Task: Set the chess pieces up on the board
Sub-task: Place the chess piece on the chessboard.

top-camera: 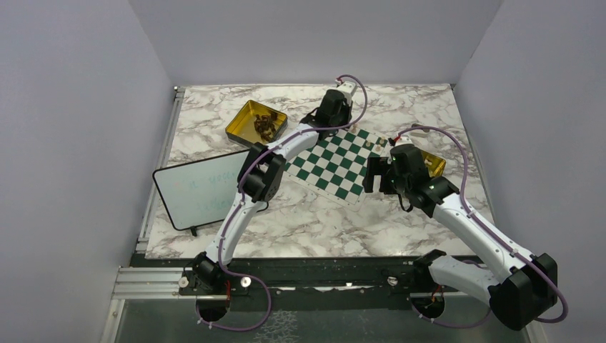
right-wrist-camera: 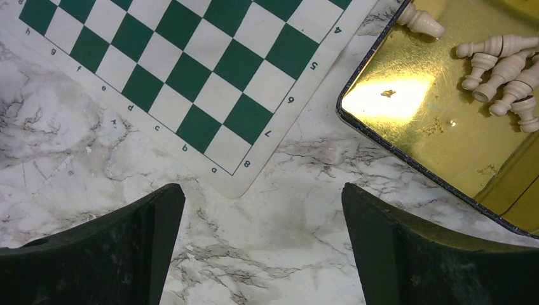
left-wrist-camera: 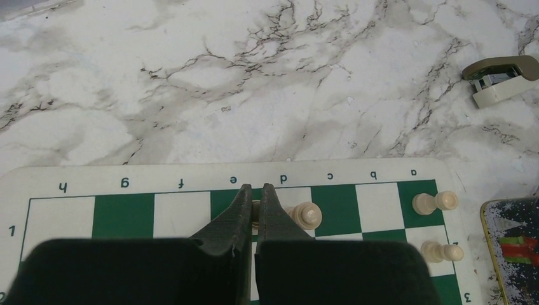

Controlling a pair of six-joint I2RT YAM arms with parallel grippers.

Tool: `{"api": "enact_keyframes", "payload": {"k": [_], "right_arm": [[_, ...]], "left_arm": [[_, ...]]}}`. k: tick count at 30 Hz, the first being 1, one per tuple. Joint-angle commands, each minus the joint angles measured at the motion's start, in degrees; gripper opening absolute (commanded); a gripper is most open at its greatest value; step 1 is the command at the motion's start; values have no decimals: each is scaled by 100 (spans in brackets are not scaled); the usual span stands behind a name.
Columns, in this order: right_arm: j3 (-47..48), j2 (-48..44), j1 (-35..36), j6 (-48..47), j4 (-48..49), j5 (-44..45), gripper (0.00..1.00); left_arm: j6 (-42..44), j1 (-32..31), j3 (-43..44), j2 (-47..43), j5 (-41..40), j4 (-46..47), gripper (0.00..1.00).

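The left claw (left-wrist-camera: 255, 190) is pressed almost together, pinching a pale piece (left-wrist-camera: 255, 213) that stands on the far rank of the board (left-wrist-camera: 124, 216), at about the e square. Only a sliver of it shows between the fingers. Just to its right stands a second piece (left-wrist-camera: 307, 215), close to the right finger but apart from it. Two more (left-wrist-camera: 435, 202) stand at the board's right corner.

The main risk, as I judge it, is in the release. The fingers have little room to spread, so the right one could clip the neighbour and topple it. If the held piece is tilted, which I cannot tell, it may fall as the grip goes.

The right claw (right-wrist-camera: 260, 190) is spread wide and holds nothing, hanging over the bare desk (right-wrist-camera: 95, 159) by the board's near corner. To its right a gold tin (right-wrist-camera: 407, 108) holds pale pieces (right-wrist-camera: 502, 70) lying on their sides, some touching. A grasp there could take two at once, or squeeze one out sideways. Dark pieces (top-camera: 266, 127) sit in another tin (top-camera: 239, 132) at far left.
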Motion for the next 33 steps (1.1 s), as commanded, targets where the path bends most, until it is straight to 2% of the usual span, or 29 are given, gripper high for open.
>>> {"api": "enact_keyframes", "payload": {"k": [1, 9, 33], "right_arm": [[170, -7, 28, -45, -14, 47, 100], [153, -97, 27, -43, -36, 131, 100], [106, -90, 29, -34, -9, 153, 100]], "left_arm": [[156, -89, 63, -52, -187, 98, 0], [416, -237, 108, -67, -711, 155, 0], [392, -206, 90, -24, -820, 278, 0]]}}
